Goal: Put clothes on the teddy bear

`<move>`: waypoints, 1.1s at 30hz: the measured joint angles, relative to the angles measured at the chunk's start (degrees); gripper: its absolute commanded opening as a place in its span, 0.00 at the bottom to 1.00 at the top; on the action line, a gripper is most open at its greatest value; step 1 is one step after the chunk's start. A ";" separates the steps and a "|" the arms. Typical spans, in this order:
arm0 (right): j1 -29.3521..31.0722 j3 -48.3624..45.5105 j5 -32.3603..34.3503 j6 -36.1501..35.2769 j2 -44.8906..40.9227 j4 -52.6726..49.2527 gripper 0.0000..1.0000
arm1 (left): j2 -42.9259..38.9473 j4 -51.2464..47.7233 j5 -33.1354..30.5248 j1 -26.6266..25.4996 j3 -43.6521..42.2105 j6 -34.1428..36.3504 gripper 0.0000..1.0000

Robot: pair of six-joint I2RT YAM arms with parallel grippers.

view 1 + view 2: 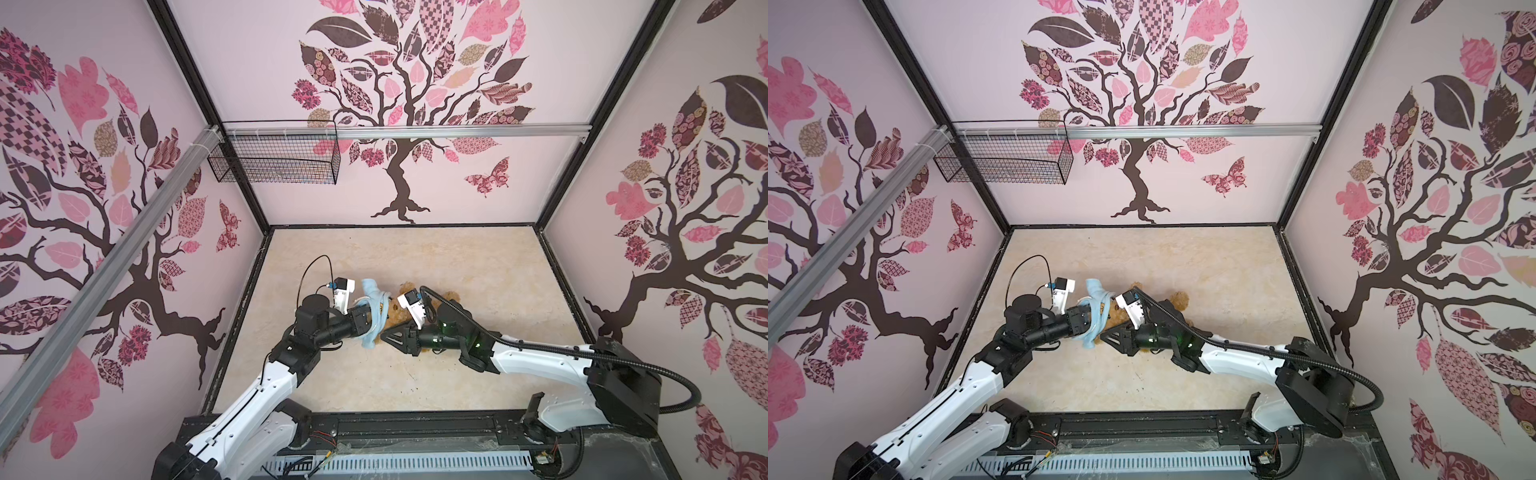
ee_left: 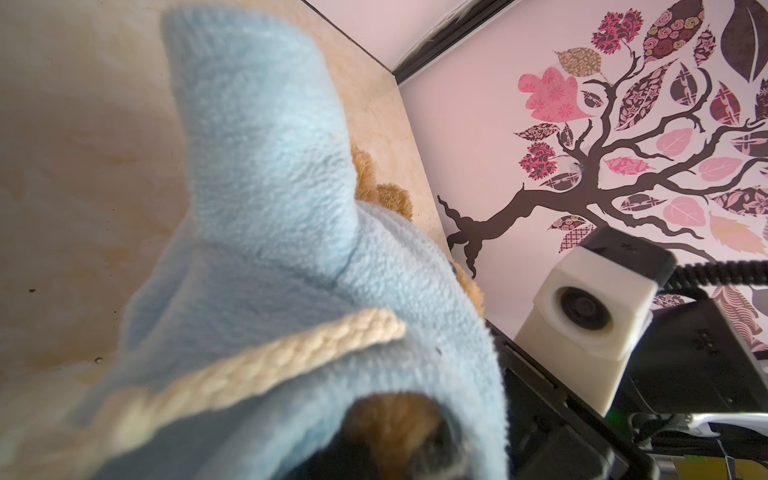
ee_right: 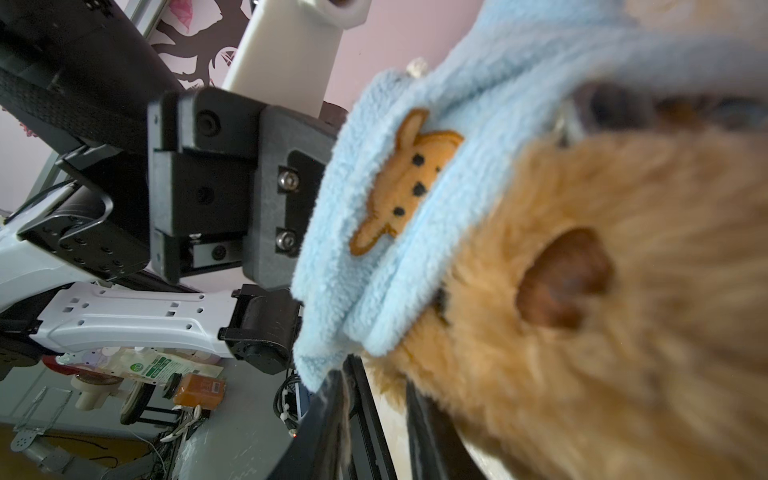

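Observation:
The golden-brown teddy bear [image 1: 451, 296] [image 1: 1179, 297] lies mid-table, mostly hidden under the right arm. In the right wrist view its fur and snout [image 3: 623, 291] fill the right side of the frame. A light-blue shirt [image 1: 376, 299] [image 1: 1098, 299] [image 2: 270, 187] with an orange bear patch [image 3: 399, 187] hangs bunched over my left gripper [image 1: 374, 318] [image 2: 386, 457]. Those jaws are buried in the fabric and shut on it, right against the bear's head. My right gripper [image 1: 386, 336] [image 3: 378, 395] points left, low at the shirt's hem. Its fingers are part open, close to the bear's fur.
A black wire basket [image 1: 274, 156] hangs from the rail on the back wall. Patterned walls close the table on three sides, and a black rail [image 1: 415, 428] runs along the front. The right wrist camera housing [image 2: 582, 307] sits close to the shirt.

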 measured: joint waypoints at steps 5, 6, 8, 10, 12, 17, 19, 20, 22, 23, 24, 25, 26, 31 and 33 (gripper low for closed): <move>0.00 0.04 -0.09 0.37 1.22 2.03 0.27 | 0.00 0.00 -0.04 0.00 0.00 0.35 0.00; 0.00 0.04 -0.11 0.55 1.42 2.32 0.26 | 0.02 0.00 -0.04 0.00 0.00 0.39 0.00; 0.00 0.13 -0.28 0.68 1.79 2.73 0.24 | 0.02 -0.02 -0.07 0.00 0.00 0.44 0.00; 0.00 0.26 -0.50 1.07 2.12 3.13 0.24 | 0.04 -0.02 -0.07 0.00 0.00 0.48 0.00; 0.00 0.50 -0.79 1.46 2.19 3.39 0.24 | 0.13 0.02 -0.07 -0.02 0.00 0.59 0.00; 0.00 0.81 -1.53 1.92 2.36 4.83 0.24 | 0.44 0.04 -0.07 -0.44 0.00 0.61 0.00; 0.00 0.83 -1.51 1.95 2.47 5.14 0.24 | 0.44 0.07 -0.11 -0.55 0.00 0.61 0.00; 0.00 0.85 -1.51 1.92 2.60 5.11 0.23 | 0.44 0.04 -0.20 -0.63 0.00 0.63 0.00; 0.00 1.14 -1.27 1.90 3.02 4.98 0.22 | 0.46 0.00 -0.48 -0.72 0.00 0.68 0.00; 0.00 1.31 -1.05 1.92 3.19 4.90 0.20 | 0.50 0.00 -0.63 -0.72 0.00 0.70 0.00; 0.00 1.55 -0.85 2.01 3.34 4.79 0.15 | 0.52 0.00 -0.79 -0.72 0.00 0.72 0.00; 0.00 1.66 -0.66 1.99 3.50 4.85 0.11 | 0.52 0.02 -0.90 -0.72 0.00 0.74 0.00; 0.00 1.66 -0.55 2.27 3.54 4.94 0.08 | 0.52 0.02 -0.92 -0.72 0.00 0.74 0.00; 0.00 1.46 -0.04 2.75 3.63 5.86 0.00 | 0.52 0.09 -1.57 -0.87 0.00 0.57 0.00; 0.00 0.92 0.15 2.78 3.61 6.58 0.00 | 0.52 0.04 -1.84 -1.01 0.00 0.39 0.00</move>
